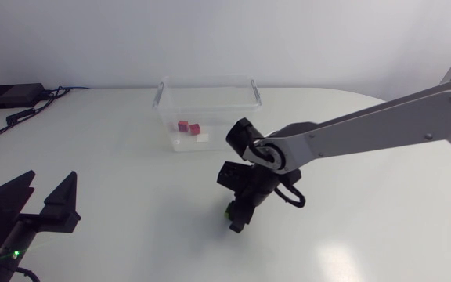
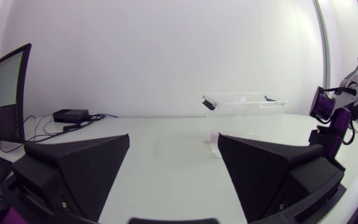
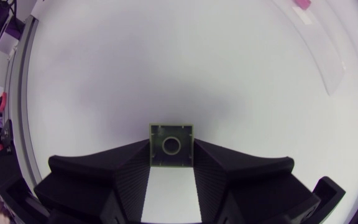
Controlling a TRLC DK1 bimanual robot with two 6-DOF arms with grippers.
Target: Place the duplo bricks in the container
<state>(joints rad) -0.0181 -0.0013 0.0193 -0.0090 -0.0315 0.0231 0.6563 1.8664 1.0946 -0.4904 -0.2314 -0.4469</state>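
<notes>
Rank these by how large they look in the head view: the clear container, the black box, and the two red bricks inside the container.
1. clear container, by far the largest.
2. black box.
3. one red brick and the other red brick: they look alike, so I won't rank them.

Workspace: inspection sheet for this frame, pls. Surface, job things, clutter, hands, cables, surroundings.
Surface: white table, no spills or marks seen.
Job's things: clear container at the back middle, open, holding two red bricks and a white piece. The green brick is outside it, in front.
Clutter: black box at the back left corner.
Hands: right hand is shut on the green brick, low over the table. Left hand is open, empty, at the near left.
Cables: cables run from the black box along the back left edge, away from both hands.
Surroundings: monitor and keyboard at the left, wall behind the table.
</notes>
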